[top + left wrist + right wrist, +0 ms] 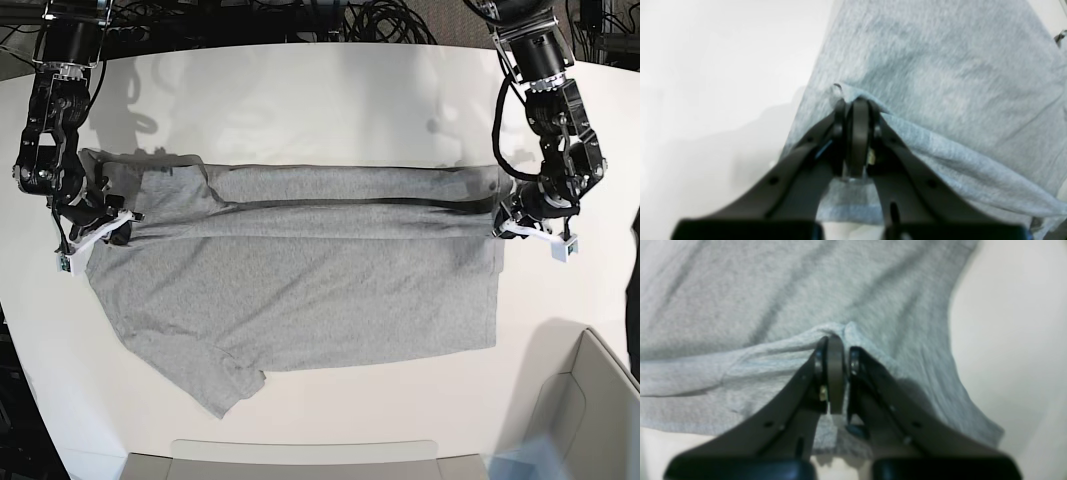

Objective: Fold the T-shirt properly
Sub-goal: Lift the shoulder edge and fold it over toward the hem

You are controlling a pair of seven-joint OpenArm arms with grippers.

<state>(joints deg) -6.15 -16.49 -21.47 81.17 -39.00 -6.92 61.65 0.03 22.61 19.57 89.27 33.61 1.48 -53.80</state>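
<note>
Pinching T-shirt [300, 290] fold: left pincer [857, 100], right pincer [835, 340] clamped; base alone shows sleeve.

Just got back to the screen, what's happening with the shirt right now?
Both arms are holding the grey T-shirt on the white table, mid-fold. The left pincer and the right pincer are each shut on a pinch of cloth at opposite ends of the shirt, with one long edge lifted and stretched between them as a raised fold. The rest lies flat, one sleeve sticking out at the near side.
</note>
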